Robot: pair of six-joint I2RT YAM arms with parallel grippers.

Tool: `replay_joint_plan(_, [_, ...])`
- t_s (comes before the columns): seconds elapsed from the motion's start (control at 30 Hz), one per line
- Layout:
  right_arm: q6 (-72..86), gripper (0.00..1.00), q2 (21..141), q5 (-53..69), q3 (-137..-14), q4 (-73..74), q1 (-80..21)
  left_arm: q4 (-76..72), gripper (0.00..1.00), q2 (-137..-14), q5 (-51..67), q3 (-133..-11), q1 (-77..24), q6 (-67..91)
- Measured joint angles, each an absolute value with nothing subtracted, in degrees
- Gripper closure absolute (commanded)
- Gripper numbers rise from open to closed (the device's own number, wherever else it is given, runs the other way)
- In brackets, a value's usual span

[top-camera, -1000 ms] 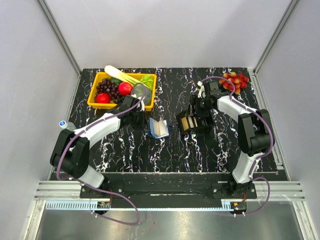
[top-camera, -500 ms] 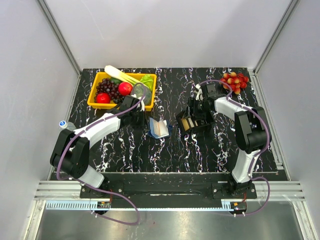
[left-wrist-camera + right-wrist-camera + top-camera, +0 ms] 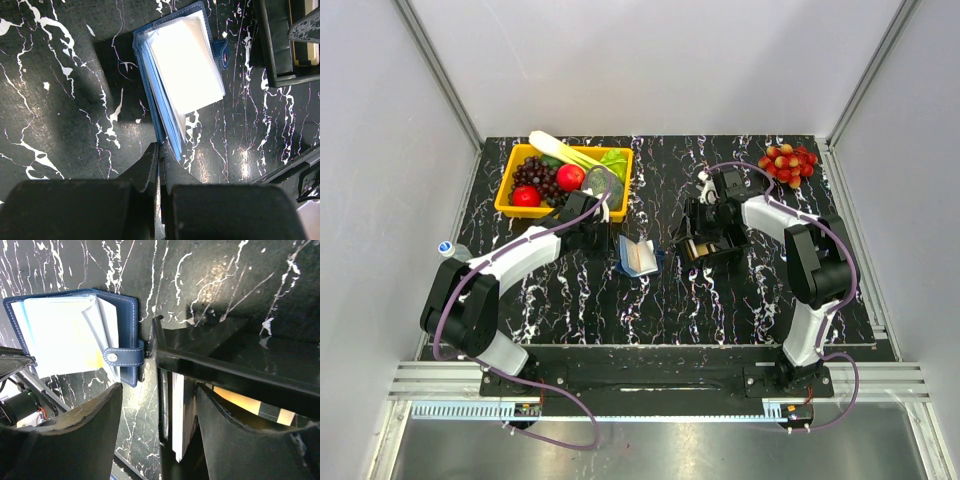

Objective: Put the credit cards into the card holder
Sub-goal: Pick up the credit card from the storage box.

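The dark-blue card holder (image 3: 638,256) lies open on the black marbled table, its pale inner sleeves (image 3: 187,65) facing up. My left gripper (image 3: 161,150) is shut on the lower edge of its blue cover. The clasp strap (image 3: 122,357) points at the black tray (image 3: 225,365). White credit cards (image 3: 178,415) stand on edge just inside the tray's left wall, and a tan card (image 3: 245,402) lies further in. My right gripper (image 3: 159,390) hangs open over that end of the tray, one finger outside the wall and one inside, with the white cards between them.
A yellow basket (image 3: 501,208) of fruit and vegetables stands at the back left, close behind my left arm. A bunch of red fruit (image 3: 787,163) lies at the back right. A small bottle (image 3: 450,248) sits at the table's left edge.
My right gripper has swung left along the black tray to its left end and its jaws have narrowed slightly. The left gripper and the card holder have not moved.
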State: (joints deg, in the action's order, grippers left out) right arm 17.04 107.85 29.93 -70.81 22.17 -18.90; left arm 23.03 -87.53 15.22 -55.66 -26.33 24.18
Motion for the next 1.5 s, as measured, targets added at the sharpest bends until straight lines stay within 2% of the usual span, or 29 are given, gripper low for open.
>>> replay_joint_plan(0.5, [17.85, 0.34, 106.98, 25.87, -71.26, 23.05, -23.92, 23.0, 1.0, -88.75, 15.68, -55.66, -26.33, 24.21])
replay_joint_plan(0.87, [18.06, 0.46, 106.98, 23.62, -71.68, 23.83, -24.45, 23.0, 1.0, -88.75, 15.84, -55.66, -26.33, 24.21])
replay_joint_plan(1.13, [18.5, 0.48, 106.28, 23.57, -71.68, 23.86, -24.45, 23.0, 1.0, -88.75, 15.9, -55.66, -26.33, 24.21])
replay_joint_plan(1.17, [18.52, 0.48, 105.95, 23.59, -71.68, 23.86, -24.45, 23.0, 1.0, -88.75, 15.9, -55.66, -26.3, 24.21])
replay_joint_plan(1.23, [18.63, 0.57, 105.36, 23.59, -71.68, 23.83, -24.45, 23.0, 1.0, -88.75, 15.92, -55.66, -26.28, 24.21])
replay_joint_plan(1.43, [18.9, 0.58, 104.97, 23.55, -71.68, 23.83, -24.47, 22.98, 1.0, -88.75, 16.16, -55.66, -26.28, 24.21])
replay_joint_plan(1.47, [18.9, 0.71, 104.97, 23.55, -71.68, 23.83, -24.47, 23.0, 1.0, -88.75, 16.21, -55.66, -26.28, 24.21])
replay_joint_plan(1.5, [18.87, 0.72, 104.97, 23.49, -71.68, 23.83, -24.47, 23.0, 1.0, -88.75, 16.27, -55.66, -26.28, 24.21])
